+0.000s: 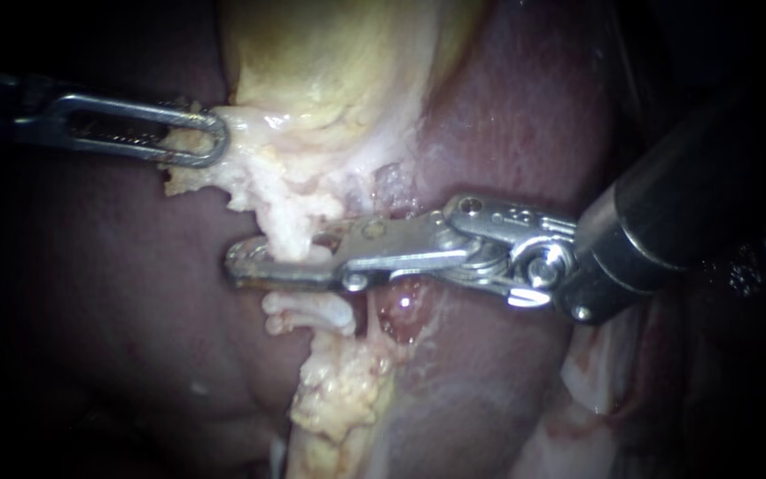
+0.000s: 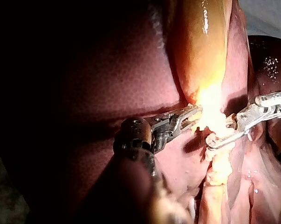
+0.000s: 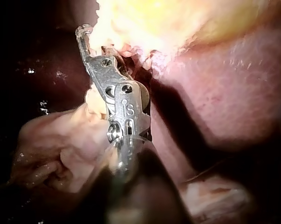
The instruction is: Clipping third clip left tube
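Note:
The yellow gallbladder (image 1: 330, 62) hangs down onto the dark red liver (image 1: 525, 115). My left instrument (image 1: 210, 137) comes in from the left, and its slotted jaws are shut on pale fatty tissue at the gallbladder's lower edge. From the right, my right instrument (image 1: 246, 266) lies across a pale tube (image 1: 293, 232) below the gallbladder. Its long jaws are open around that tube, with their tips apart. In the left wrist view my left instrument (image 2: 191, 114) holds the bright tissue, with my right instrument (image 2: 215, 142) just beyond. The right wrist view shows the right instrument (image 3: 84, 35) reaching into pale tissue.
Under the right instrument's jaws a short pale stub (image 1: 308, 310) sticks out. A lumpy strand of fat (image 1: 347, 381) runs on downward from there. A wet red patch (image 1: 401, 315) lies beside it. Liver surrounds the site on both sides.

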`<state>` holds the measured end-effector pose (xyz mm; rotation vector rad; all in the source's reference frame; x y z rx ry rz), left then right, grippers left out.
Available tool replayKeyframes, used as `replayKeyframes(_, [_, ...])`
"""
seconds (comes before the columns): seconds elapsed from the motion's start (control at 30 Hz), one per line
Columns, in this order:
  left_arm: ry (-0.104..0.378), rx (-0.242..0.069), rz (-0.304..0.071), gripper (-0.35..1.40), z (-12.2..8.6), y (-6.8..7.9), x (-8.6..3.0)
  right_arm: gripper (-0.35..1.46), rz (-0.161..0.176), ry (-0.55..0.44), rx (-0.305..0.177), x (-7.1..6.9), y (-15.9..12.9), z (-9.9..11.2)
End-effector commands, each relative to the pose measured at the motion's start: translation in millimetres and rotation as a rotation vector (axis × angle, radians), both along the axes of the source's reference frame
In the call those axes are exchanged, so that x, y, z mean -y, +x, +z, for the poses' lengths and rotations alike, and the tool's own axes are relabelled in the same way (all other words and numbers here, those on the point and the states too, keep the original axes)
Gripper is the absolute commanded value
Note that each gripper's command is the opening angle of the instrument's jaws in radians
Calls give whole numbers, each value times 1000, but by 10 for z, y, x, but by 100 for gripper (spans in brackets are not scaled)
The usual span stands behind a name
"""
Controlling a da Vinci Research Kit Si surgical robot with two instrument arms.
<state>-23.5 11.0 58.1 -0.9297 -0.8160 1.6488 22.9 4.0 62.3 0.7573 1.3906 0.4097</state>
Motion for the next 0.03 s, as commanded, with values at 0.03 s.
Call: replayKeyframes(0.03, [0, 0, 0, -35, 0, 0, 0, 10, 7, -1, 6, -1, 0, 3])
